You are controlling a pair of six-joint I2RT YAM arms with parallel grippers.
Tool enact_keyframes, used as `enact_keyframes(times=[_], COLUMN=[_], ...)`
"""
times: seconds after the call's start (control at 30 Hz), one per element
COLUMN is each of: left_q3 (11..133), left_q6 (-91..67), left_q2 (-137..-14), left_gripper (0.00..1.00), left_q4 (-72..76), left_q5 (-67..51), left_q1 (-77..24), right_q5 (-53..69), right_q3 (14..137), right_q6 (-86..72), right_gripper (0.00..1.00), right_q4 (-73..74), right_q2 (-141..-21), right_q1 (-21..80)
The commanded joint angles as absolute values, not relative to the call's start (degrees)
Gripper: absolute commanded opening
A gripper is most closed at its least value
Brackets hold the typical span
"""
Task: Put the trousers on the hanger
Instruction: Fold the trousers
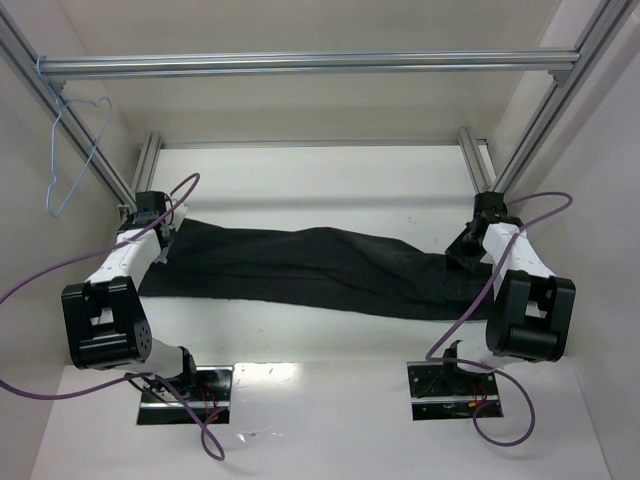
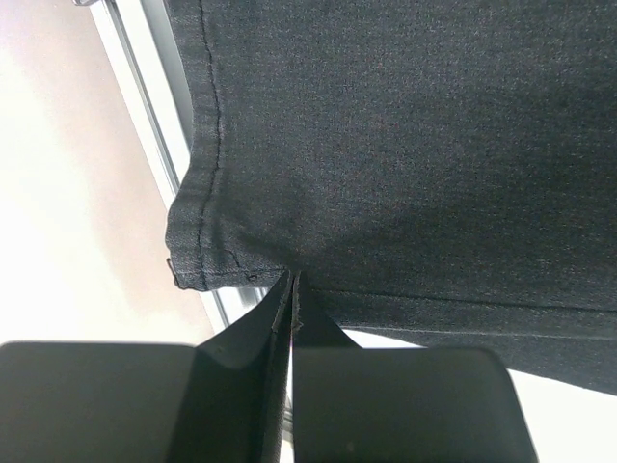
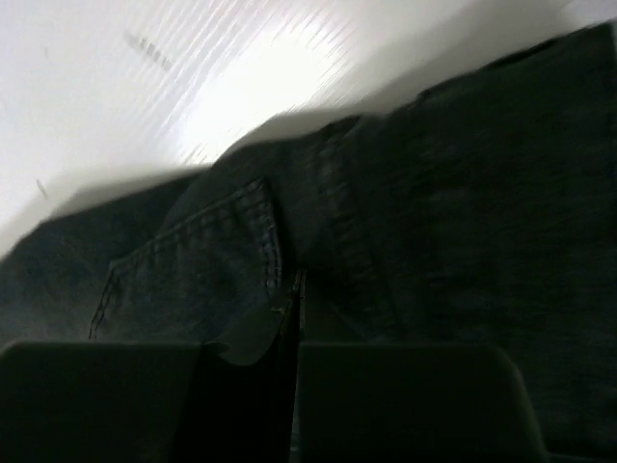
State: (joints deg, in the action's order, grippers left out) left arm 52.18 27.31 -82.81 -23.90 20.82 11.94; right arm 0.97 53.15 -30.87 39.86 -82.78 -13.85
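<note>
far left: thin light-blue wire hanger point(image 1: 51, 160) hooked on slanted silver frame bar point(image 1: 30, 60) | left gripper point(image 2: 292, 285) pinched shut on hem corner of black soft-fabric trousers point(image 1: 310, 265) | trousers laid lengthwise across white table point(image 1: 320, 185) | right gripper point(image 3: 299, 289) clamped on waist end beside pocket

A white bench point(image 1: 320, 170) is lying under bright light. Silver aluminium frame bars point(image 1: 300, 65) are crossing above its far side, and pale walls point(image 1: 612, 220) are enclosing it.
</note>
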Motion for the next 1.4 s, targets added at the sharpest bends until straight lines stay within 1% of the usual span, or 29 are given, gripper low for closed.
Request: enact_keyframes(times=[0.0,0.13,0.17,0.23,0.33,0.43,0.57,0.73,0.83,0.87,0.9,0.93,1.0,1.07,1.1,1.2,1.27,1.33,1.37], left_q3=[53.44,54.49,54.49,54.49,55.02,54.32,53.70,58.52,64.13,65.73,67.40,69.15,76.00,81.01,86.26,94.19,102.16,105.46,105.99], left_q6=[29.44,29.44,29.44,29.44,28.92,28.30,27.78,25.76,24.61,24.61,24.61,24.61,23.21,22.25,21.54,19.96,18.90,18.11,18.11], left_q2=[-83.06,-83.58,-83.58,-83.58,-84.81,-86.21,-90.42,-95.27,-99.22,-101.40,-102.56,-103.70,-108.00,-112.12,-113.37,-118.20,-121.18,-121.73,-121.73], left_gripper=[0.03,0.03,0.03,0.03,0.03,0.03,0.03,0.03,0.03,0.03,0.03,0.03,0.03,0.03,0.03,0.03,0.03,0.03,0.03], left_q4=[-22.59,-23.64,-24.16,-24.87,-25.92,-26.45,-26.46,-26.46,-26.46,-26.46,-25.85,-25.84,-25.84,-27.24,-27.25,-29.79,-33.12,-34.97,-35.59], left_q5=[22.68,22.68,22.68,22.68,22.15,22.15,22.15,19.52,18.72,18.72,18.20,18.19,18.19,18.19,18.19,18.72,18.11,17.41,17.40], left_q1=[13.35,13.97,13.97,13.97,13.97,14.50,15.20,15.21,15.21,15.21,15.21,15.21,15.21,14.50,13.89,12.66,12.05,12.04,11.52], right_q5=[3.43,5.36,5.36,5.00,6.76,6.77,4.76,3.96,2.55,2.55,3.33,3.34,4.13,5.53,5.54,6.15,6.15,7.38,7.90], right_q3=[54.22,52.48,52.47,53.00,49.93,50.71,51.50,54.13,61.15,63.69,69.12,71.78,78.97,83.12,87.49,95.32,97.99,99.58,99.58], right_q6=[-34.18,-36.56,-36.56,-38.83,-40.08,-40.08,-40.08,-41.22,-41.22,-41.22,-41.22,-41.22,-41.22,-41.22,-40.70,-37.89,-35.61,-33.85,-33.05], right_gripper=[0.00,0.00,0.00,0.00,0.00,0.00,0.00,0.00,0.00,0.00,0.00,0.00,0.00,0.00,0.00,0.00,0.04,0.17,0.25], right_q4=[38.06,39.28,39.29,39.99,37.01,36.31,33.40,28.67,27.42,26.90,26.89,26.89,25.58,24.26,24.26,24.78,25.39,25.40,25.40], right_q2=[-81.92,-80.42,-81.03,-82.35,-86.73,-92.62,-95.54,-99.49,-103.96,-107.19,-108.71,-110.11,-113.53,-115.30,-117.23,-119.79,-120.94,-120.42,-119.71], right_q1=[-10.03,-8.88,-6.70,-5.89,-5.27,-5.27,-5.27,-5.80,-6.41,-6.42,-6.42,-6.42,-6.42,-6.42,-6.42,-6.94,-6.94,-6.94,-6.94])
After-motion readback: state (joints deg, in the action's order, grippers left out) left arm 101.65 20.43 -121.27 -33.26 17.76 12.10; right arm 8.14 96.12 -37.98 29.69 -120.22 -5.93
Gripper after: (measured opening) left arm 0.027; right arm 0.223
